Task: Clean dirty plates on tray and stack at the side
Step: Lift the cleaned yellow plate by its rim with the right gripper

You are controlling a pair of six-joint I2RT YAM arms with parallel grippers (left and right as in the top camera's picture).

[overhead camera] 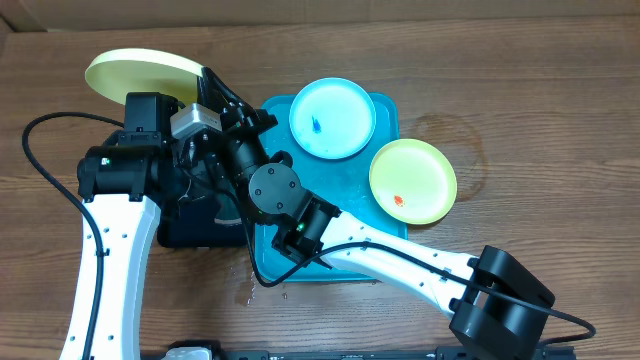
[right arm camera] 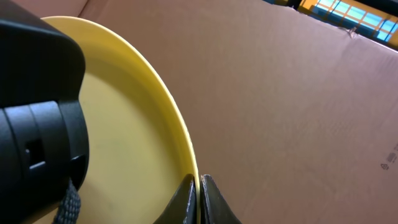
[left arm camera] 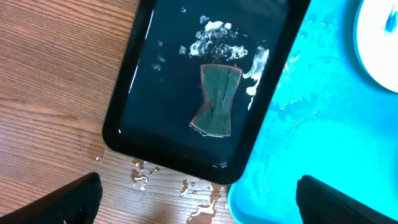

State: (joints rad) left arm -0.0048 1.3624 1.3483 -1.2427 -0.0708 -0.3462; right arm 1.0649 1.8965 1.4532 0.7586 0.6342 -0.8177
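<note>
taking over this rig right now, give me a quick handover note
Left gripper open, empty, over the black tray holding the sponge.
Right gripper shut on the rim of a yellow-green plate, tilted, far left.
On the turquoise tray: blue plate, blue smear; green plate, orange smear, overhanging the right edge.
Done: nothing stacked yet. Left: set down the held plate, clean the other two, stack all.

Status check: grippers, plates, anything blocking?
Right gripper shut on lime plate rim. Left gripper open over sponge in black tray. Blue plate, green plate smeared, on turquoise tray. Right arm spans tray.
</note>
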